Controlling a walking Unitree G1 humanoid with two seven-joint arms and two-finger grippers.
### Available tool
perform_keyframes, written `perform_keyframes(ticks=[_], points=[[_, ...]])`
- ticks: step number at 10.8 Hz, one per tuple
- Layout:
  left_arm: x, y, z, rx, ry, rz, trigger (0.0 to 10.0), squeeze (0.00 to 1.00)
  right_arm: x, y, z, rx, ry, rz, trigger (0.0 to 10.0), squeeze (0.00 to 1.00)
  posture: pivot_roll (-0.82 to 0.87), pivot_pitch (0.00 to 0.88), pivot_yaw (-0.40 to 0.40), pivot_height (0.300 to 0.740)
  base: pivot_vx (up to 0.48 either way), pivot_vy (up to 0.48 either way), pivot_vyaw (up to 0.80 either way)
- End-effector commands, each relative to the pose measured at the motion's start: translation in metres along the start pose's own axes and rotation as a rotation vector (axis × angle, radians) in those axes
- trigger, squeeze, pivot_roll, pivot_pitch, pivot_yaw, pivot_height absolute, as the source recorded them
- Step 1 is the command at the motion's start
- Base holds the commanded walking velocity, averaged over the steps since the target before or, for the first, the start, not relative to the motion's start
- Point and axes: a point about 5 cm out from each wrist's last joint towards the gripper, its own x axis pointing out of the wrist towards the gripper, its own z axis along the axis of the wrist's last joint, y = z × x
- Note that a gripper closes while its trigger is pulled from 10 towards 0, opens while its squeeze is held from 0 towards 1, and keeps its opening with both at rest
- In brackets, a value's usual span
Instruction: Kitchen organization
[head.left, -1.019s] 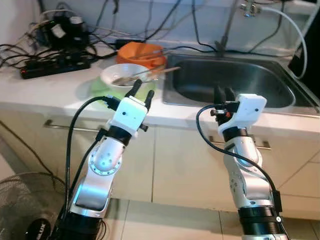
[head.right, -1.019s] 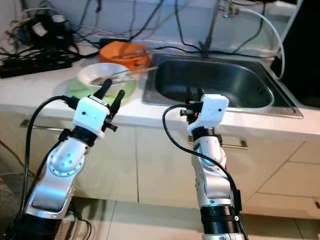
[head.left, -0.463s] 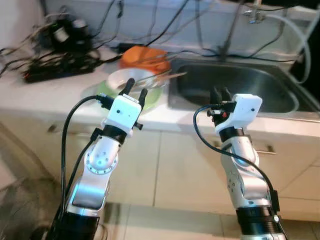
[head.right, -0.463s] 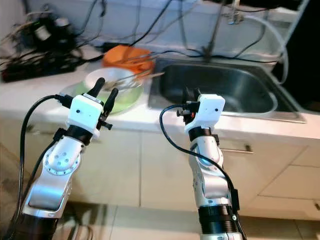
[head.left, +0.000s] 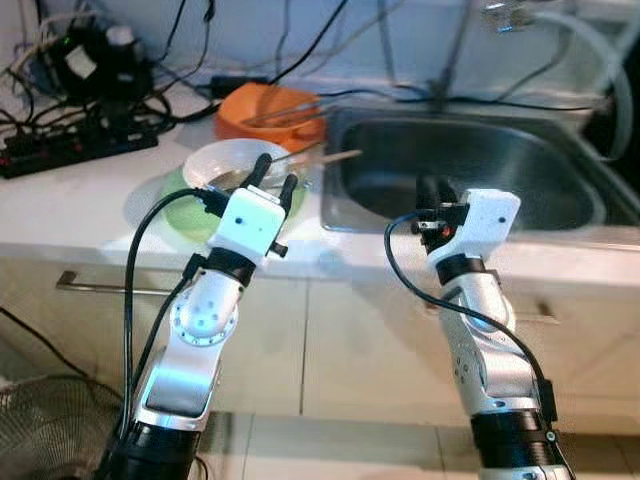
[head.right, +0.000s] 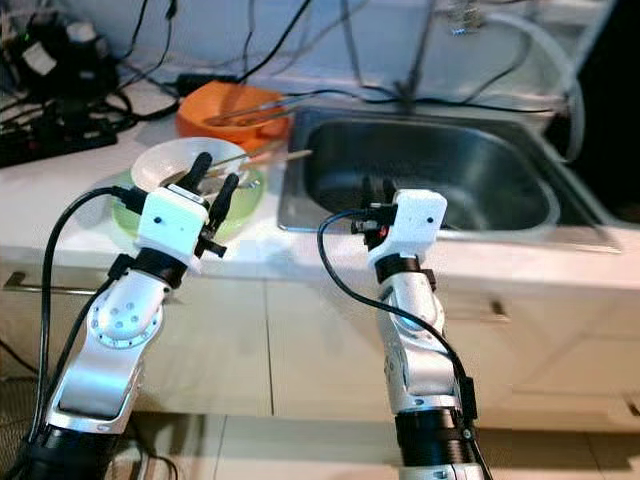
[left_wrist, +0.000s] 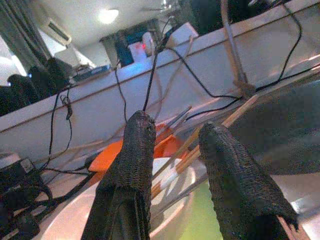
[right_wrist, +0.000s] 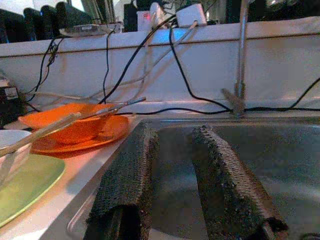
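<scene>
A white bowl (head.left: 225, 163) sits on a green plate (head.left: 195, 215) on the white counter, with wooden chopsticks (head.left: 320, 157) and a metal utensil lying across it. Behind it stands an orange bowl (head.left: 268, 104) on an orange plate, also with utensils. My left gripper (head.left: 276, 183) hovers open just in front of the white bowl, nothing between its fingers (left_wrist: 131, 160). My right gripper (head.left: 434, 190) is open at the front rim of the steel sink (head.left: 480, 165), empty, its fingers (right_wrist: 220, 175) pointing into the basin.
A black power strip (head.left: 75, 150) and a tangle of cables and adapters fill the counter's back left. A tap (head.left: 497, 14) with a white hose stands behind the sink. Cabinet fronts with handles (head.left: 100, 285) are below, and a fan (head.left: 45, 440) is on the floor at left.
The camera has shifted and come a little closer to the counter. Both grippers keep about the same open pose, now nearer the bowl and the sink rim.
</scene>
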Motion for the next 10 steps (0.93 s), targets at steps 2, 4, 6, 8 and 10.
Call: perform_keyframes(ticks=[2,4,6,8,10], points=[[0.0018,0.0,0.0043,-0.001,-0.016,-0.002,10.0,0.0,0.0016,0.0006,0.0024,0.006,-0.008,0.003,10.0,0.0,0.2,0.0,-0.042,0.74,0.326,0.0,0.0],[0.0027,0.0002,0.0062,-0.002,-0.024,0.0,10.0,0.0,0.0017,0.0007,0.0026,-0.003,-0.009,0.005,10.0,0.0,0.2,0.001,-0.044,0.74,0.347,0.0,0.0],[0.0033,0.0004,0.007,-0.001,-0.03,0.003,10.0,0.0,0.0021,0.0013,0.0026,-0.008,-0.011,0.011,10.0,0.0,0.2,0.001,-0.044,0.74,0.362,0.0,0.0],[0.0036,0.0005,0.0081,0.0,-0.037,0.003,10.0,0.0,0.0021,0.0026,0.0026,-0.011,-0.013,0.019,10.0,0.0,0.2,0.0,-0.045,0.74,0.369,0.0,0.0],[0.0037,0.0003,0.0101,-0.002,-0.046,0.002,10.0,0.0,0.0018,0.003,0.0022,-0.003,-0.012,0.018,10.0,0.0,0.2,0.001,-0.045,0.74,0.369,0.0,0.0]])
